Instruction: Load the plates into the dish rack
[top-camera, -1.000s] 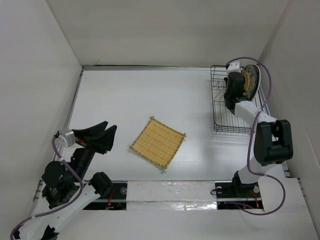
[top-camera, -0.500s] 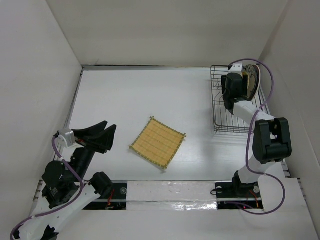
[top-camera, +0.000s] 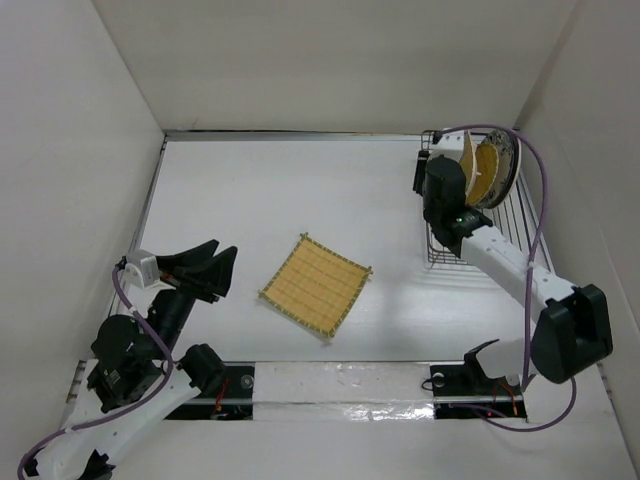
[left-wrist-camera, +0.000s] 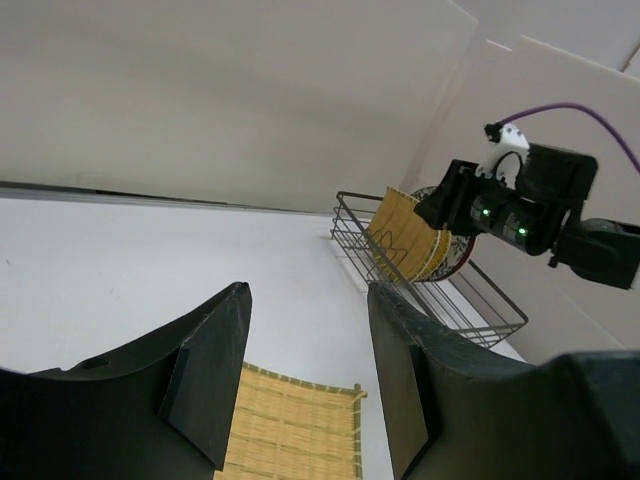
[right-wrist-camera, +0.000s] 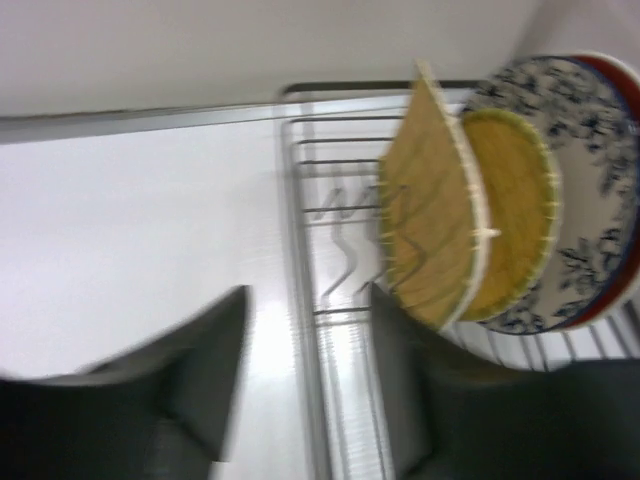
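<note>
The right gripper (right-wrist-camera: 308, 300) hangs spread and empty above the left rail of the dish rack (right-wrist-camera: 293, 180). Just past its right finger, a bamboo disc (right-wrist-camera: 430, 220) stands on edge. Behind it are a second disc (right-wrist-camera: 510, 200), the floral plate (right-wrist-camera: 590, 150) and the red-edged plate (right-wrist-camera: 625, 92). The left gripper (left-wrist-camera: 305, 300) is also spread and empty, with the square mat (left-wrist-camera: 290, 440) flat ahead below it.
</note>
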